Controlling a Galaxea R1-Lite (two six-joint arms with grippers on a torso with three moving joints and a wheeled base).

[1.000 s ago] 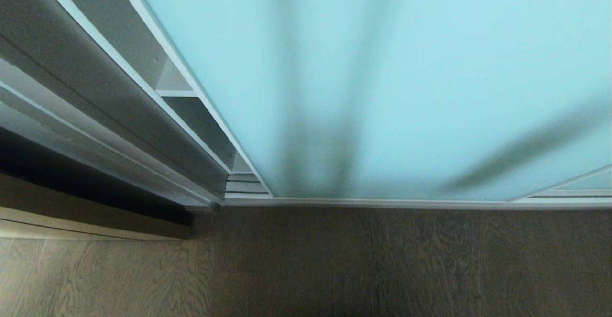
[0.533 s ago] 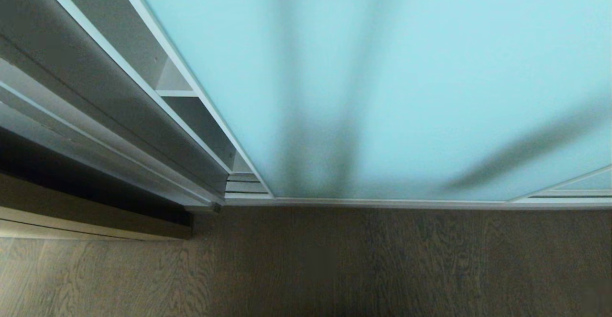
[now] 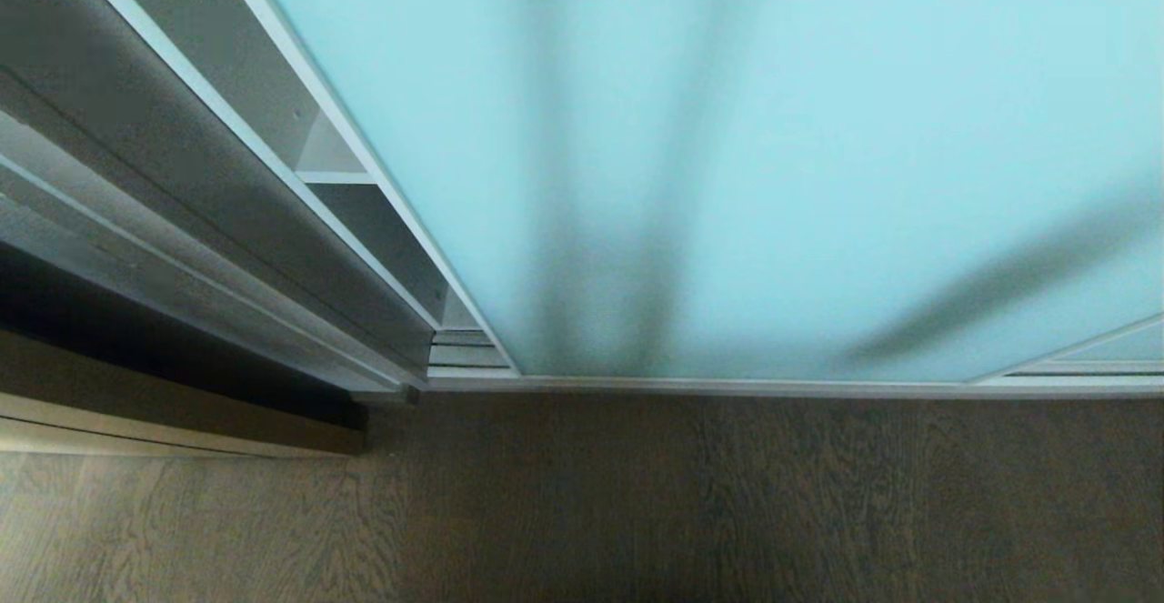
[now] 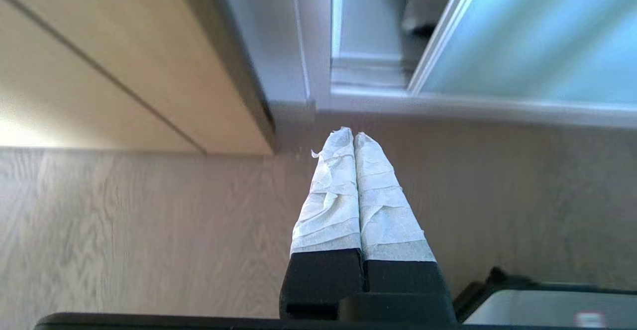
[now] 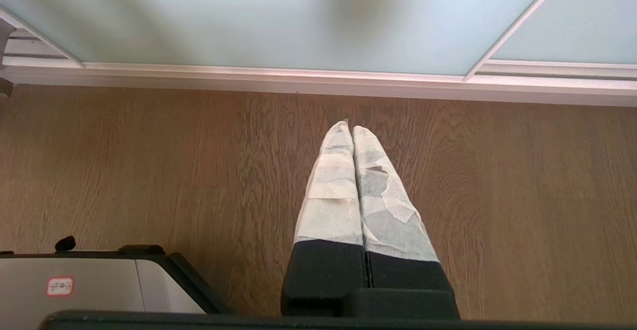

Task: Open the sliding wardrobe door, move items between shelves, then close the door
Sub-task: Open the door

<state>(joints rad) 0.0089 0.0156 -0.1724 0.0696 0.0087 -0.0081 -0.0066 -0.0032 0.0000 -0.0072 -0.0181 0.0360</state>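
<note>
Left hand [image 4: 353, 138] clenched, empty; sliding wardrobe door [image 4: 522, 36] frame edge at 1 o'clock, vertical, nearer left arm.

Frosted aqua sliding wardrobe door [image 3: 773, 148] stands upright (nearly shut).
</note>
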